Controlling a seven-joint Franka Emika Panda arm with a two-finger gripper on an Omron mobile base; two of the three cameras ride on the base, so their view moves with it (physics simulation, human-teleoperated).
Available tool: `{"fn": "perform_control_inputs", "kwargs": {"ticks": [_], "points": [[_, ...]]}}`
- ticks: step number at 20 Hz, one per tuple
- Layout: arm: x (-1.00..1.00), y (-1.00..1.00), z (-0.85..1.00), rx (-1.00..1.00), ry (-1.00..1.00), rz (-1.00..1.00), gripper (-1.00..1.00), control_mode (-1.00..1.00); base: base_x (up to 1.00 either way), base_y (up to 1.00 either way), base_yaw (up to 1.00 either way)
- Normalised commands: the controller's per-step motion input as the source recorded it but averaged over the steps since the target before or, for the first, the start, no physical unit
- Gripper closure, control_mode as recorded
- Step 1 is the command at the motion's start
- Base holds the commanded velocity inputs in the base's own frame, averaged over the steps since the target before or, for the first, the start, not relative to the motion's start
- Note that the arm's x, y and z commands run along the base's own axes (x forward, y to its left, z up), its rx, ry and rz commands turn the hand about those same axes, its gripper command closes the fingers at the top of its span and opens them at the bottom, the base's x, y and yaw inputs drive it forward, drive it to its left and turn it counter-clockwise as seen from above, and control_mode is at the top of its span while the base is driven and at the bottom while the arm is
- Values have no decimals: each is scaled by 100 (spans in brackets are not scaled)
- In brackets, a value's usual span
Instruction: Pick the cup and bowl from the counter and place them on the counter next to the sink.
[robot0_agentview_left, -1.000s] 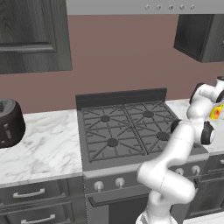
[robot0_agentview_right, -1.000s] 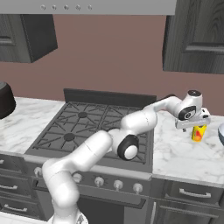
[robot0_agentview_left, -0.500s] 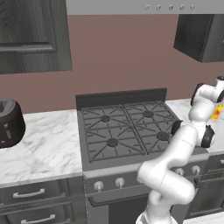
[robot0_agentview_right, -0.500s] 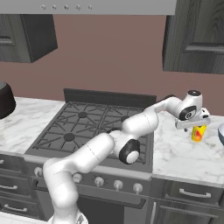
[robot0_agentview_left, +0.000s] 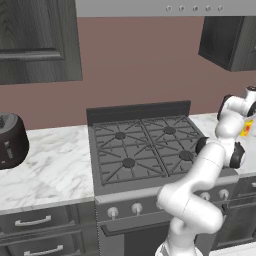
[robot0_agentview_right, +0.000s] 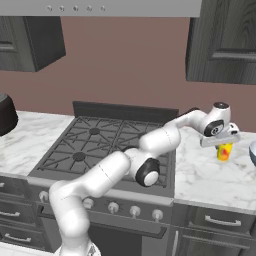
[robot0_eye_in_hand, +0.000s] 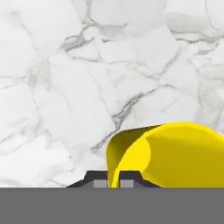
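Kitchen sim: white marble desk (robot0_agentview_right: 210, 172) with grey veins runs either side of a dark gas stove (robot0_agentview_right: 100, 145), dark cabinets above and drawers below. Arm reaches across the stove to the right stretch of desk. Claw (robot0_eye_in_hand: 113, 181) sits at the yellow cup (robot0_agentview_right: 224, 151), which stands upright on the desk right of the stove, red-orange mark on its side. Hand camera shows the two dark fingertips (robot0_eye_in_hand: 98, 179) pinched narrow on the cup's rim wall, one inside, one outside; rest of cup (robot0_eye_in_hand: 175, 155) extends right of them. Claw is clamped on the cup. Cup base looks to be on the marble; can't tell for sure. Edge of the pale grey-blue bowl (robot0_agentview_right: 253, 152) shows at far right, near the cup, not touching. Dark rounded appliance (robot0_agentview_left: 11, 141) sits on the left desk, well apart.
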Motion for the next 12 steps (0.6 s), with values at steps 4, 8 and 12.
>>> {"fn": "perform_control_inputs", "kwargs": {"ticks": [4, 8, 12], "points": [[-3, 16, 36, 0, 0, 0, 100, -100, 0, 0, 0], [-30, 19, 40, 1, 0, 0, 100, -100, 0, 0, 0], [-49, 33, 23, 3, -3, 0, 100, -100, 0, 0, 0]]}}
